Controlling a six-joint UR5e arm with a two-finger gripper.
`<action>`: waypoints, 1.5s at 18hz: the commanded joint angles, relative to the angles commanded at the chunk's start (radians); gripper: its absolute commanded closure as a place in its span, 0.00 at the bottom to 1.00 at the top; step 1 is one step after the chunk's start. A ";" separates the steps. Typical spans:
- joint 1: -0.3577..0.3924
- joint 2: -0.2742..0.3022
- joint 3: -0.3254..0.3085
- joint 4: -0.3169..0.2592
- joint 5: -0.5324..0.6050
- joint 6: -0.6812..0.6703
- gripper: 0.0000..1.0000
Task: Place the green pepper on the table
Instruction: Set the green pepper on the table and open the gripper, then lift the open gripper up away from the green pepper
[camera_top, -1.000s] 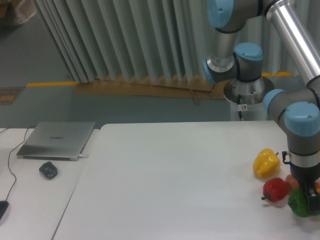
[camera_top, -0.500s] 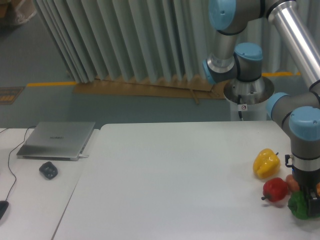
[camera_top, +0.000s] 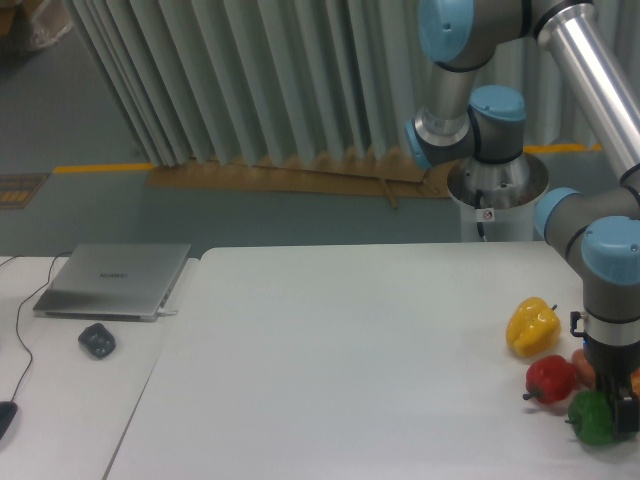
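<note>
Near the white table's (camera_top: 350, 350) 4 o'clock corner, the green pepper (camera_top: 592, 417) sits at the gripper's (camera_top: 622, 412) 9 o'clock, touching it; whether the fingers clamp it is hidden.

No readable text, faint illegible logo on the silver laptop (camera_top: 113, 279) lid, small red-and-white sticker on the robot base (camera_top: 488, 214), unreadable
</note>
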 joint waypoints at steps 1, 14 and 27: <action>0.000 0.000 0.000 0.000 0.000 0.000 0.00; 0.040 0.093 -0.023 -0.049 -0.120 0.017 0.00; 0.041 0.224 -0.018 -0.263 -0.110 0.017 0.00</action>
